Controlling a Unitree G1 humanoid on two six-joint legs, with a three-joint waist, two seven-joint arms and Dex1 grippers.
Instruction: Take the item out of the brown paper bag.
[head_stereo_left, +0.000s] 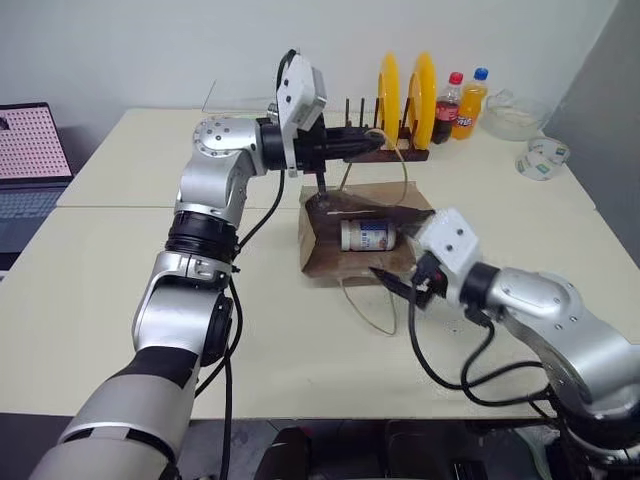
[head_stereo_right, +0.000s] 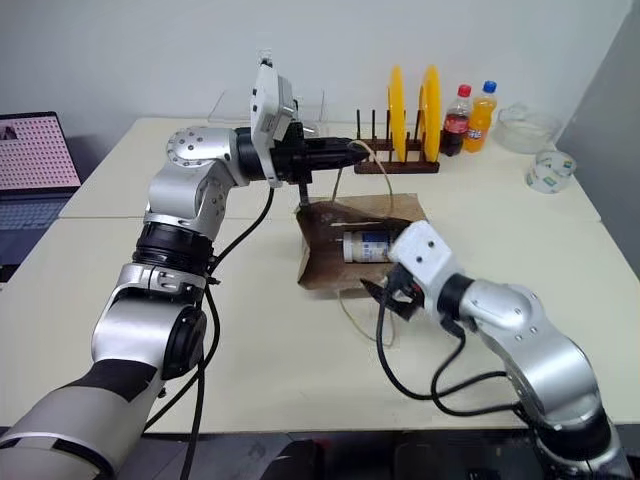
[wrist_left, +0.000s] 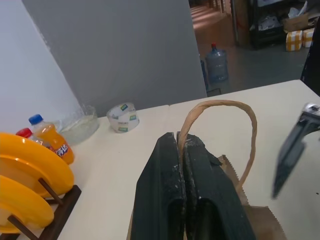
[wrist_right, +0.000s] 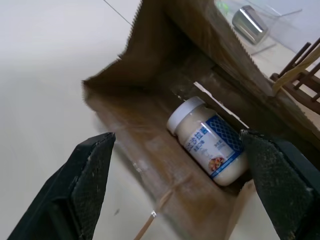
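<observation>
Bottle (wrist_right: 210, 141) lies on its side inside the brown paper bag (head_stereo_left: 325, 245), whose handle (wrist_left: 220, 107) my left gripper (wrist_left: 182, 190) pinches shut; right gripper (wrist_right: 182, 185), jaws wide and empty, should clamp its rigid, probably slick, light body mid-label.

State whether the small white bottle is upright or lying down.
Lying down: the small white bottle with a blue label rests on its side inside the open brown paper bag.

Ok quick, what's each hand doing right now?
Left hand: shut on the bag handle.
Right hand: open, holding nothing, at the bag's mouth facing the bottle.
</observation>
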